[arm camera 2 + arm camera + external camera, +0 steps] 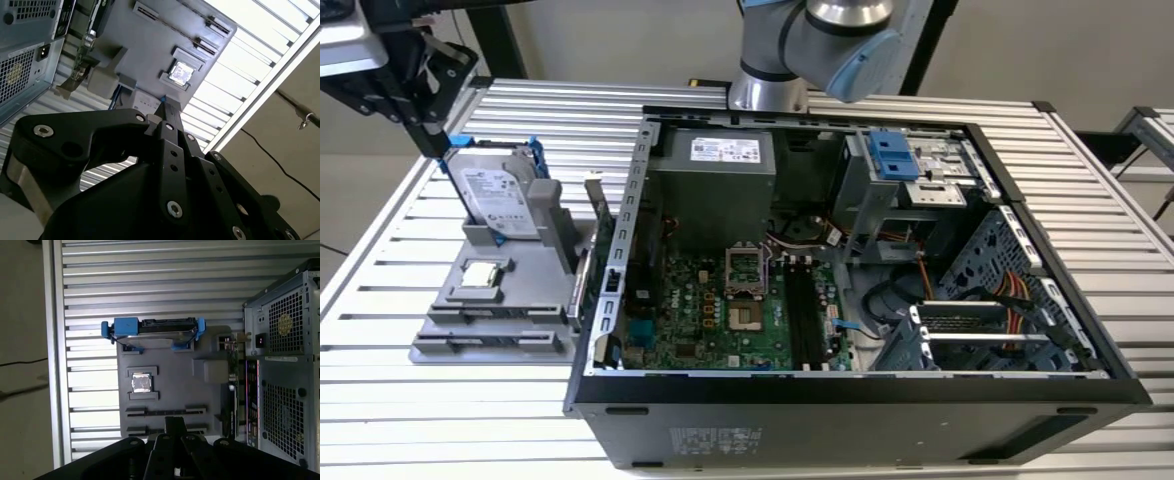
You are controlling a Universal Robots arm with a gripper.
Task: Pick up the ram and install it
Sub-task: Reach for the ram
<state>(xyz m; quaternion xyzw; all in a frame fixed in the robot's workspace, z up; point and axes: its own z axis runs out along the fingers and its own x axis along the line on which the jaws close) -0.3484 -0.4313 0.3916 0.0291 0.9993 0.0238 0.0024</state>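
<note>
The ram (165, 411) appears to be the thin dark strip standing on edge in a long groove of the grey holder (170, 355); its colour cannot be made out, and a second groove beside it runs partly behind the fingertips. It lies below the pincer (175, 424), apart from it and untouched. The pincer hangs over the holder with its fingers pressed together and nothing between them. Also beneath it are a processor chip (141, 383) and the hard drive (152, 332) in blue rails. To the pincer's side the open computer case (854, 390) stands on the slatted worktop (454, 430), and its black motherboard slots (803, 320) look unfilled. I judge the task barely begun, with both pick-up and fitting left to do.
</note>
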